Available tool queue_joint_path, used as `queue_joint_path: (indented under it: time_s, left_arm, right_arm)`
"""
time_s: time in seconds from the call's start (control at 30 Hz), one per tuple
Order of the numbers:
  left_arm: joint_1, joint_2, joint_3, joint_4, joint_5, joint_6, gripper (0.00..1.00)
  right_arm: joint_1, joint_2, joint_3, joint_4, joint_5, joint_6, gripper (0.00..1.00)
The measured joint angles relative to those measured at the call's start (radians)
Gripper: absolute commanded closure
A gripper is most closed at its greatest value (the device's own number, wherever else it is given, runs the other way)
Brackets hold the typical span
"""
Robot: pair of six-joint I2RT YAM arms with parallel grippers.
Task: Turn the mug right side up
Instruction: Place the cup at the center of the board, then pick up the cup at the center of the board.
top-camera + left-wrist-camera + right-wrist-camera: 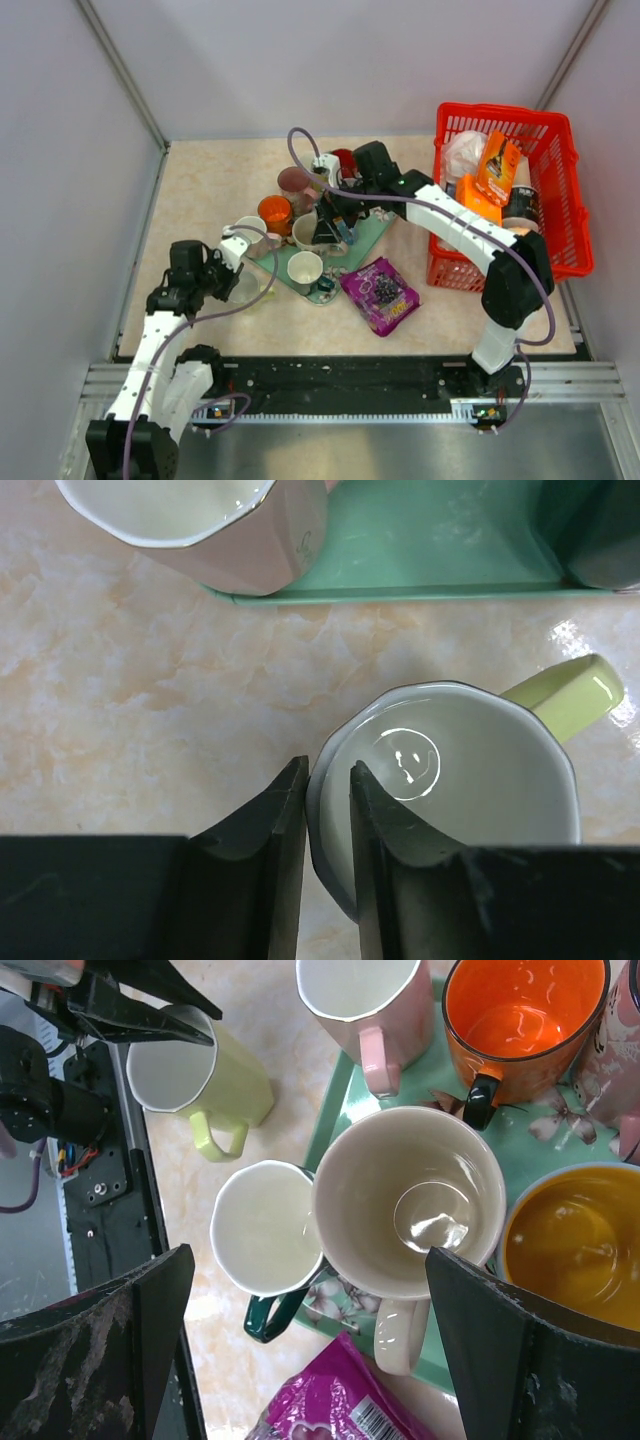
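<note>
My left gripper (328, 770) has its two fingers straddling the wall of the pale green mug (470, 770), one inside the rim and one outside. The gap is narrow, and I cannot tell whether they pinch the wall or sit just clear of it. The mug stands mouth up on the bare worktop (130, 710), in its near-left part, just off the edge of the green tray (430, 540). Its handle points away from the fingers. A pink mug (250, 550) stands at that tray edge. My right gripper (310, 1260) hangs with jaws spread wide, holding nothing, above a cream mug (410, 1200) on the tray, near an orange mug (520, 1010). A red basket (560, 200) sits along the worktop's right edge, toward the far corner.
</note>
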Motion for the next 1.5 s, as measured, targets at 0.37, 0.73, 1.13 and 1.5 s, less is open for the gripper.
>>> queue_joint_path:
  time_s: [0.37, 0.73, 1.13, 1.5]
  left_arm:
    - [0.000, -0.069, 0.120, -0.154, -0.036, -0.048, 0.43]
    - [0.051, -0.180, 0.478, -0.243, -0.325, -0.338, 0.26]
    - [0.333, -0.116, 0.690, -0.354, -0.442, -0.794, 0.29]
    - [0.361, -0.132, 0.696, -0.373, -0.467, -0.893, 0.29]
  right_arm:
    - [0.037, 0.000, 0.001, -0.025, 0.031, -0.082, 0.03]
    - [0.232, 0.112, 0.152, -0.134, 0.095, -0.403, 0.19]
    - [0.366, 0.387, 0.372, -0.238, 0.145, -0.605, 0.35]
    - [0.436, 0.512, 0.436, -0.253, 0.188, -0.618, 0.59]
